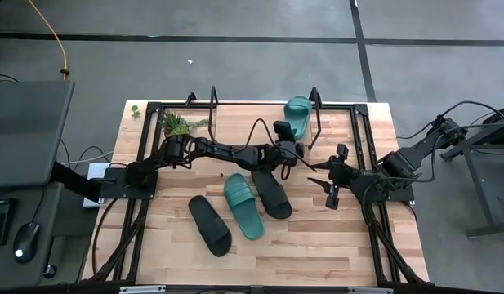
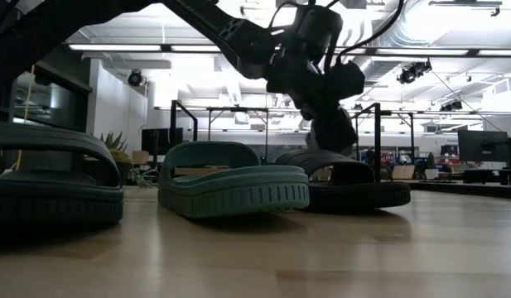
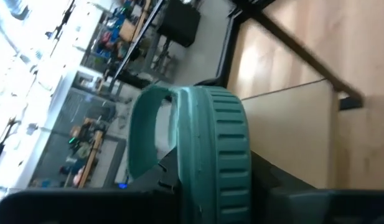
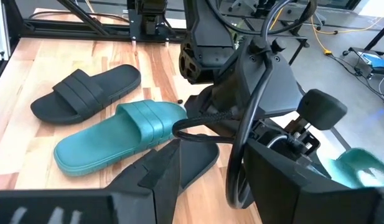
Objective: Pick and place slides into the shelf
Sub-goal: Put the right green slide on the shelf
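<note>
One teal slide (image 1: 299,114) is held tilted over the shelf (image 1: 212,102) at the far side, near the right wire frame (image 1: 317,106). It fills the left wrist view (image 3: 204,143), its sole toward the pale shelf board (image 3: 291,124). My left gripper (image 1: 284,135) is at its near end, shut on it. On the table lie a black slide (image 1: 209,224), a second teal slide (image 1: 243,204) and another black slide (image 1: 272,196). My right gripper (image 1: 327,189) is open and empty, right of them. My left gripper holds the teal slide over the shelf by its near end (image 3: 216,199), the sole between the two fingers. The fingers come level from the table's near side, along the slide. The slide is tilted, its far end raised off the shelf board; the exact contact is cut off by the picture's edge.
A small green plant (image 1: 176,124) stands at the shelf's left end. The left arm (image 1: 227,151) stretches across the table's middle, above the far ends of the three slides. Bare wood shows along the near edge (image 1: 317,253).
</note>
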`<state>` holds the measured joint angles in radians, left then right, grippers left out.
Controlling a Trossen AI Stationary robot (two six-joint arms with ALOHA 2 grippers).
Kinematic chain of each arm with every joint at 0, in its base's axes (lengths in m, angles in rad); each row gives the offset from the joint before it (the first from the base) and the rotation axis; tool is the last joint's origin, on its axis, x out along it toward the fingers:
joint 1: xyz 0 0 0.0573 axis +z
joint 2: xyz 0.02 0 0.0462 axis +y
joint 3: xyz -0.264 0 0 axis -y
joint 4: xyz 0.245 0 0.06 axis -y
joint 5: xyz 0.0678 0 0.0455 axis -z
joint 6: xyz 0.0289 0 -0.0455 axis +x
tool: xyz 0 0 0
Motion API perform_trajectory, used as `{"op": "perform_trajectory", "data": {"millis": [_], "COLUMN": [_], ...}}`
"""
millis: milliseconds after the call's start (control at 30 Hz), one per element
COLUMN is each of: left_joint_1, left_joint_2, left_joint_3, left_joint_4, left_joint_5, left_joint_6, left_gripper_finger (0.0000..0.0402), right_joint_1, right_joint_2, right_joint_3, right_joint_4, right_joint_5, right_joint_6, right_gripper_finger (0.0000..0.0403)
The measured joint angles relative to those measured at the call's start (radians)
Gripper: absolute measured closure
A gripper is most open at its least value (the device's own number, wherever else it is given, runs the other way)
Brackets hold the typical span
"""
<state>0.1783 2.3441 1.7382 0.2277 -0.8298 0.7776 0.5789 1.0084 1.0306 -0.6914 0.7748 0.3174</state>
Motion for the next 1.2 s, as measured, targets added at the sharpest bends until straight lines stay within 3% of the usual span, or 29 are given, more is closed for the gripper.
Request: {"op": "perform_trajectory", "data": {"millis": [433,667,1000,1200], "left_joint_1": [-0.001,-0.002,-0.010,-0.045], "left_joint_2": [-0.001,-0.001,-0.001,-0.001], "left_joint_3": [0.000,0.000,0.000,0.000], "left_joint_4": [-0.050,-0.121,-0.250,-0.305], "left_joint_5": [0.067,0.186,0.189,0.261], "left_joint_6": [0.002,-0.028,-0.208,-0.218], "left_gripper_finger": [0.0222,0.0140,0.0016,0.0011], "right_joint_1": [0.000,0.000,0.000,0.000], "right_joint_2": [0.000,0.000,0.000,0.000], "right_joint_3": [0.000,0.000,0.000,0.000], "right_joint_4": [-0.018,-0.021,-0.034,-0.034], "right_joint_5": [-0.001,-0.016,-0.023,-0.023], "right_joint_6": [0.023,0.024,0.049,0.049], "right_gripper_finger": [0.0240,0.0240,0.0240,0.0240]}}
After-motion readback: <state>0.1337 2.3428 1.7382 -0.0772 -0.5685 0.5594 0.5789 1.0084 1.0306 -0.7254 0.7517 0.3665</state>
